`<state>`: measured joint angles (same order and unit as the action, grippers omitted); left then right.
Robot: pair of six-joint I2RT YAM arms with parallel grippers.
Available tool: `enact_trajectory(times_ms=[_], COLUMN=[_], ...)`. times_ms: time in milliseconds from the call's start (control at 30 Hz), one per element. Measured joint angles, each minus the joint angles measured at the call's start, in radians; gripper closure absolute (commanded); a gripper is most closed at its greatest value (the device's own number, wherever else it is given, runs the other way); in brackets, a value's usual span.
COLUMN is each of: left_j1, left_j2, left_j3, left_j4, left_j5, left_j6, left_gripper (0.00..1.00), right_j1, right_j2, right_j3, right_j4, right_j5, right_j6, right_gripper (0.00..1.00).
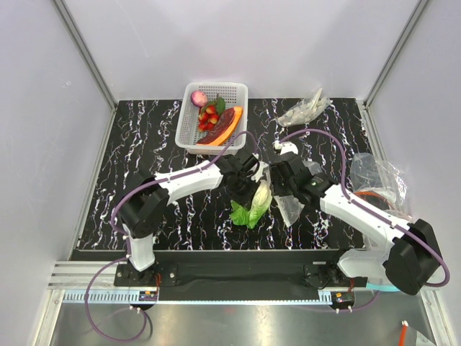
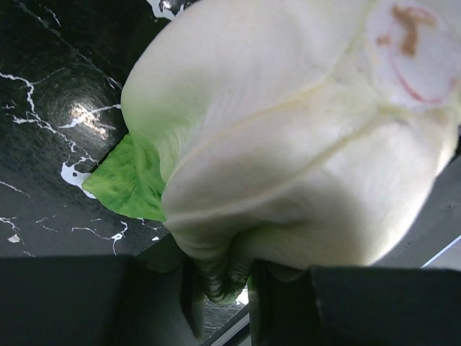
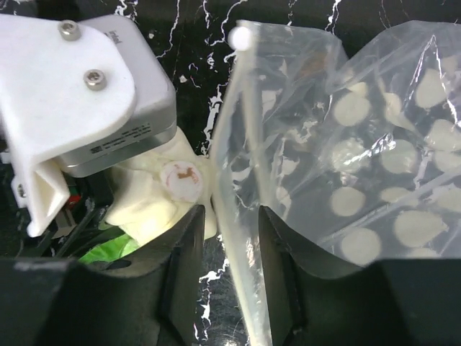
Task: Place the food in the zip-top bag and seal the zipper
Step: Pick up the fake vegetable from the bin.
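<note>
The pale-green lettuce head (image 1: 257,204) hangs just above the table's middle, pinched by its pale side in my left gripper (image 1: 248,179). In the left wrist view the lettuce (image 2: 288,130) fills the frame and the gripper (image 2: 223,272) is shut on a fold of it. The clear dotted zip-top bag (image 1: 290,207) lies just right of the lettuce. My right gripper (image 3: 232,231) stands narrowly open with the bag's (image 3: 374,158) zipper edge (image 3: 241,144) between its jaws, a gap showing on the left side. The pink-purple bulb (image 1: 199,99), red berries (image 1: 208,117), dark-red piece (image 1: 225,121) and orange piece (image 1: 227,134) lie in the basket.
The white lattice basket (image 1: 238,90) stands at the back centre. A crumpled clear bag (image 1: 306,109) lies at the back right and another (image 1: 378,175) at the right edge beside my right arm. Grey walls close in the table.
</note>
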<state>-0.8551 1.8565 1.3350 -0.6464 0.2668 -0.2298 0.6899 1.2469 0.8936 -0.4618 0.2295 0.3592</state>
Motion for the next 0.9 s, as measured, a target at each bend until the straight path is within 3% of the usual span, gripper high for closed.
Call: enact_trajectory(times_ms=[33,100,167,233,300,333,500,733,900], left_j1=[0.0,0.0,-0.002,-0.002,-0.004,-0.004,0.028,0.186,0.208], left_j2=[0.0,0.0,0.0,0.0,0.0,0.0,-0.07,-0.316,-0.465], left_j3=[0.0,0.0,0.0,0.0,0.0,0.0,-0.079,-0.247,-0.353], left_j4=[0.002,0.008,0.014,0.014,0.014,0.014,0.068,0.087,0.151], left_j5=[0.0,0.003,0.006,0.007,0.006,0.005,0.011,-0.006,-0.018], left_j6=[0.0,0.001,0.002,0.005,0.006,0.005,-0.005,-0.034,-0.109], left_gripper=[1.0,1.0,1.0,1.0,1.0,1.0,1.0,1.0,1.0], right_j1=[0.0,0.003,0.009,0.013,0.014,0.015,0.016,0.018,0.028], right_j2=[-0.003,-0.014,-0.024,-0.031,-0.031,-0.031,-0.033,-0.047,0.057], right_j3=[0.0,0.0,0.0,0.0,0.0,0.0,-0.003,-0.027,-0.026], right_j4=[0.0,0.002,0.007,0.019,0.025,0.024,0.028,0.043,0.046], right_j5=[0.002,-0.004,-0.014,-0.021,-0.033,-0.037,-0.04,-0.043,-0.031], right_j6=[0.0,0.001,0.008,0.014,0.017,0.018,0.016,-0.004,-0.047], right_gripper=[0.59,0.74,0.82,0.75,0.59,0.57,0.51,0.46,0.44])
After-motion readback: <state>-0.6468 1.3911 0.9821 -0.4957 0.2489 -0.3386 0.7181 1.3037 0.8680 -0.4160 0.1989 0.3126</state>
